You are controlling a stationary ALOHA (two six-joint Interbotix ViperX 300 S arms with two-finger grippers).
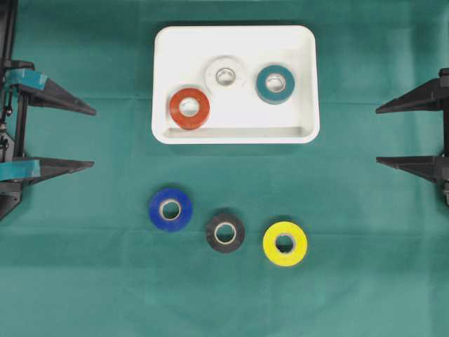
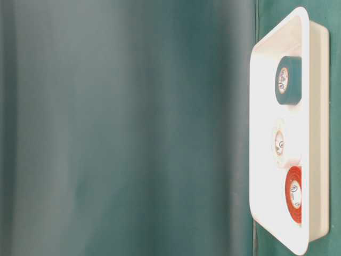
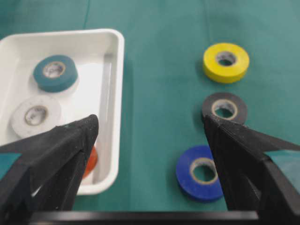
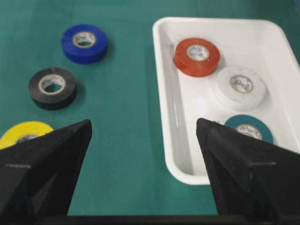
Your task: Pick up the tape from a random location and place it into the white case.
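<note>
While three rolls sit inside the white case, overhead the blue tape lies on the counter nearest the left hand. Left wrist view: wide open, empty, no tape between its fingers. Right hand: likewise open, empty.

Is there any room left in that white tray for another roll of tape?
Yes. The white case is bare along its top edge and in its lower right corner, below the teal roll. The red roll and white roll crowd the left and middle.
</note>
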